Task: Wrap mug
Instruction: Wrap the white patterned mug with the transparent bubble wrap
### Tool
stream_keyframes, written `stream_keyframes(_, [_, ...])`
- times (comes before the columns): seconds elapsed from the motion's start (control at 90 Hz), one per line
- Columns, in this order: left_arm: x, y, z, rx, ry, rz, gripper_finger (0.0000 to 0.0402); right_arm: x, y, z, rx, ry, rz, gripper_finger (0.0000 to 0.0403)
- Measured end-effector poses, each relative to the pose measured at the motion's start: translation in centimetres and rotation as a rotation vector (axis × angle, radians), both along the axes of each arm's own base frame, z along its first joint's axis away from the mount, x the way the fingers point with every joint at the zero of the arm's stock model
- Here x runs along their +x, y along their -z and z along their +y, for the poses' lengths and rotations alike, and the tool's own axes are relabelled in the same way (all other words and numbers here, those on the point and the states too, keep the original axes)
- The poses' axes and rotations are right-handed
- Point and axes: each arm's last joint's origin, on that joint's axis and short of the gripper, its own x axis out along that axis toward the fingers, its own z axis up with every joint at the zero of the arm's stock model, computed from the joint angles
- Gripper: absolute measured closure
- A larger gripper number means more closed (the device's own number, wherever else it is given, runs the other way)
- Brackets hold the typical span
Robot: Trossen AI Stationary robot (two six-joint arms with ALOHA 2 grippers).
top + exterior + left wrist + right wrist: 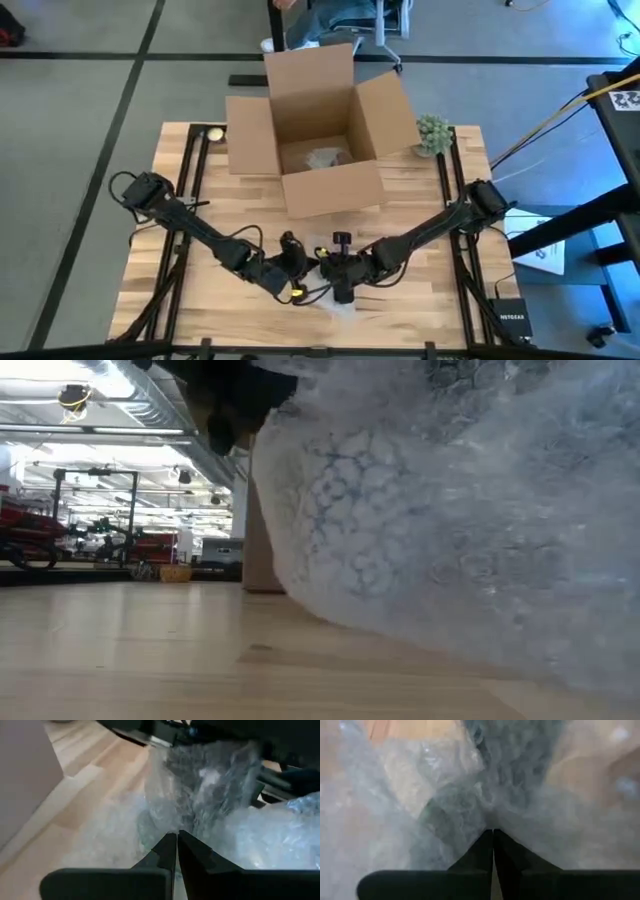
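Note:
A sheet of clear bubble wrap lies bunched near the table's front edge, at the middle. It fills most of the low view. The mug is hidden inside it; only a dark greenish shape shows through the wrap. My left gripper and my right gripper meet over the bundle. Both are shut on the wrap, as their wrist views show. My left gripper pinches a gathered fold of the bubble wrap between its two fingertips, coming from the table's left. The wrap rises in creases from the pinch. How many layers it holds cannot be told. My right gripper pinches a bunched fold of the wrap at its fingertips, coming from the table's right and slanting down. The wrap puckers toward the pinch. The bundle's lower part rests on the table.
An open cardboard box with crumpled wrap inside stands at the table's far middle. A small green plant sits to its right and a pale ball to its left. A person's legs and a chair show beyond the far edge.

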Motion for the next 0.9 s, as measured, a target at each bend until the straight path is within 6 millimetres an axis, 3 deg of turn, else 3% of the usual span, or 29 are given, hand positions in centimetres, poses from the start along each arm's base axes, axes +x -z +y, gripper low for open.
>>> stream_keyframes(0.167, [0.5,1.5,-0.1,-0.034,-0.006,0.027,0.0402,0.0,0.0,0.0,-0.001,0.001,-0.001,0.0402])
stream_keyframes(0.433, [0.3,1.8,-0.4,0.006,-0.005,0.037,0.0402,-0.1,-0.5,0.0,0.03,-0.009,-0.01,0.0402])
stream_keyframes(0.567, [0.3,1.8,-0.4,0.008,-0.006,0.038,0.0402,-0.2,-2.7,0.2,0.099,-0.027,0.001,0.0402])
stream_keyframes(0.789, [0.2,1.9,-0.4,0.02,-0.02,0.04,0.0402,-1.4,-7.1,0.0,0.046,-0.011,0.04,0.0402])
stream_keyframes(0.9, [0.2,1.9,-0.4,0.02,-0.019,0.04,0.0402,-2.0,-8.2,0.4,0.06,-0.03,0.041,0.0402])
